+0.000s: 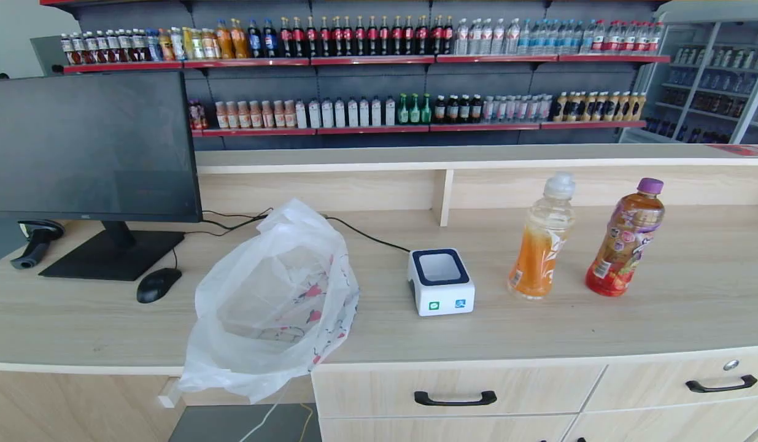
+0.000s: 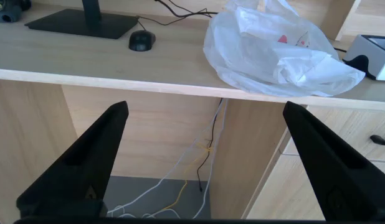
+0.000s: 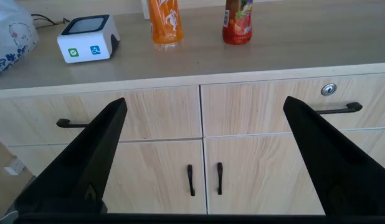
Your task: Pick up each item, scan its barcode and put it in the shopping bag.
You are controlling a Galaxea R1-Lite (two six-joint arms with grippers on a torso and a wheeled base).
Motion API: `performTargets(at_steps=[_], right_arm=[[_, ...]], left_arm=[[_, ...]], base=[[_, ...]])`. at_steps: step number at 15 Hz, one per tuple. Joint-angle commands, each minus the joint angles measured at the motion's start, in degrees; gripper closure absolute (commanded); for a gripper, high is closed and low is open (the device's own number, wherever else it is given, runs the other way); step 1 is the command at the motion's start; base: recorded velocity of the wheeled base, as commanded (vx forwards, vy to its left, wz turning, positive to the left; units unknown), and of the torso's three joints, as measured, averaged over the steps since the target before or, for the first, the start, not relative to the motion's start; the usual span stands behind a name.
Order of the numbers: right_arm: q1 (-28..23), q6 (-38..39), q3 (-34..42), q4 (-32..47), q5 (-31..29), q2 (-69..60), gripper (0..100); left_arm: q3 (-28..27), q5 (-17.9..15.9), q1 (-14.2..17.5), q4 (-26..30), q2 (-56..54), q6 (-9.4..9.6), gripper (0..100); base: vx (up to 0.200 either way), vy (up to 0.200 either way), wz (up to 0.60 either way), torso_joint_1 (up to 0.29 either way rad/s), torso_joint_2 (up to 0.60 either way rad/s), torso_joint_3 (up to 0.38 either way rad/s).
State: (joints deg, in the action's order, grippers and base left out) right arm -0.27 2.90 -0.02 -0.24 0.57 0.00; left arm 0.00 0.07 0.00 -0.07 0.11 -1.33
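No wording is legible. The scanner (image 1: pixel 440 281) on the counter (image 1: pixel 599 325) carries a green and a blue square icon on its front. Labels on the white-capped bottle (image 1: pixel 540 245) and purple-capped bottle (image 1: pixel 625 242), and red print on the plastic bag (image 1: pixel 274 294), are too small to read.

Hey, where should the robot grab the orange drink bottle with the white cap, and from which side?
Probably around the mid-body of the orange bottle, coming level from the counter front. It stands upright and round, the purple-capped bottle beside it, its front unobstructed.
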Motion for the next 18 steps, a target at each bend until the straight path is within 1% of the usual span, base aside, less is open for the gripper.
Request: performTargets(at_steps=[1,6,9,10,11,13,16,17,18], right_arm=[[0.0,-0.1,0.0,0.0,0.0,0.0,0],[0.0,-0.9,0.0,0.0,0.0,0.0,0],[0.1,-3.3,-0.2,-1.3,0.0,0.0,0],[0.1,-3.4,-1.2,-2.5,0.7,0.1,0],[0.4,-3.4,-3.7,-2.0,0.9,0.8,0],[0.4,-3.3,-9.8,-0.5,0.9,6.3,0],[0.5,-3.0,-19.2,-1.6,0.7,22.2,0],[0.5,-3.1,-20.3,-3.9,0.7,27.6,0],[0.5,-3.2,-20.2,-9.7,0.7,32.6,0]], left_arm=[[0.0,0.0,0.0,0.0,0.1,0.01,0],[0.0,0.0,0.0,0.0,0.0,0.01,0],[0.0,0.0,0.0,0.0,0.0,0.01,0],[0.0,0.0,0.0,0.0,0.0,0.01,0],[0.0,0.0,0.0,0.0,0.0,0.01,0],[0.0,0.0,0.0,0.0,0.0,0.01,0],[0.0,0.0,0.0,0.0,0.0,0.01,0],[0.0,0.0,0.0,0.0,0.0,0.01,0],[0.0,0.0,0.0,0.0,0.0,0.01,0]], base=[[0.000,0.000,0.00,0.000,0.00,0.000],[0.000,0.000,0.00,0.000,0.00,0.000],[0.000,0.000,0.00,0.000,0.00,0.000],[0.000,0.000,0.00,0.000,0.00,0.000],[0.000,0.000,0.00,0.000,0.00,0.000],[0.000,0.000,0.00,0.000,0.00,0.000],[0.000,0.000,0.00,0.000,0.00,0.000],[0.000,0.000,0.00,0.000,0.00,0.000],[0.000,0.000,0.00,0.000,0.00,0.000]])
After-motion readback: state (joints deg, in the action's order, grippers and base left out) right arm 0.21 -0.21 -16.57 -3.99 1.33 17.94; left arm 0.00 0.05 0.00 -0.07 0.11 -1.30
